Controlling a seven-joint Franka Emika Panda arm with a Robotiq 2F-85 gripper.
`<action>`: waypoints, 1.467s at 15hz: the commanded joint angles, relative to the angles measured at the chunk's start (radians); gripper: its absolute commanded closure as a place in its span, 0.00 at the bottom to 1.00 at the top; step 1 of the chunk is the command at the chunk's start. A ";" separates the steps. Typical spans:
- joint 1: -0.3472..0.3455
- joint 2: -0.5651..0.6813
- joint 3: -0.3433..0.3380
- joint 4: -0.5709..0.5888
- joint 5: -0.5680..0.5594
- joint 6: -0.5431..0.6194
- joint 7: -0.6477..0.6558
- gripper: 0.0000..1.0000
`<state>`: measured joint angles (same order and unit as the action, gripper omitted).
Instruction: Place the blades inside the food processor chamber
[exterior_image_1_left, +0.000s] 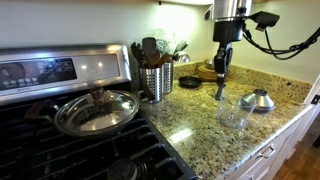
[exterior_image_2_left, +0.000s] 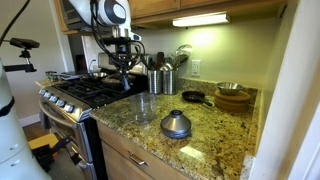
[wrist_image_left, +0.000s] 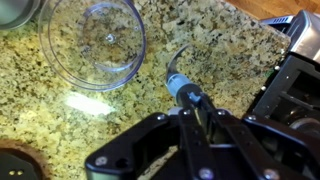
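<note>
The blades (wrist_image_left: 180, 82) are a small grey piece with a short shaft and curved blades at its base. My gripper (wrist_image_left: 197, 112) is shut on the shaft, over the granite counter. In an exterior view the gripper (exterior_image_1_left: 220, 72) points straight down with the blades (exterior_image_1_left: 220, 92) at its tips, well above the counter. The food processor chamber (wrist_image_left: 95, 42) is a clear, empty plastic bowl standing upright on the counter, beside the blades and apart from them. It also shows in both exterior views (exterior_image_1_left: 235, 112) (exterior_image_2_left: 143, 107). The gripper (exterior_image_2_left: 125, 66) is above and behind it.
A grey dome-shaped piece (exterior_image_1_left: 258, 100) (exterior_image_2_left: 176, 124) sits on the counter near the chamber. Steel utensil holders (exterior_image_1_left: 155, 80) (exterior_image_2_left: 160, 80) stand by the stove (exterior_image_1_left: 60, 140), which carries a lidded pan (exterior_image_1_left: 97, 112). A steel bowl on a stack of round wooden boards (exterior_image_2_left: 233, 97) and a black pan (exterior_image_2_left: 192, 97) are near the wall.
</note>
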<state>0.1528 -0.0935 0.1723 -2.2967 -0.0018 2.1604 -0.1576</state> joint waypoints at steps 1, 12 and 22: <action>-0.016 -0.099 -0.028 -0.001 -0.029 -0.071 0.023 0.92; -0.100 -0.058 -0.125 -0.021 -0.039 -0.040 0.055 0.92; -0.102 0.022 -0.127 -0.045 -0.040 0.036 0.071 0.93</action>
<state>0.0537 -0.0750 0.0474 -2.3142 -0.0414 2.1325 -0.1026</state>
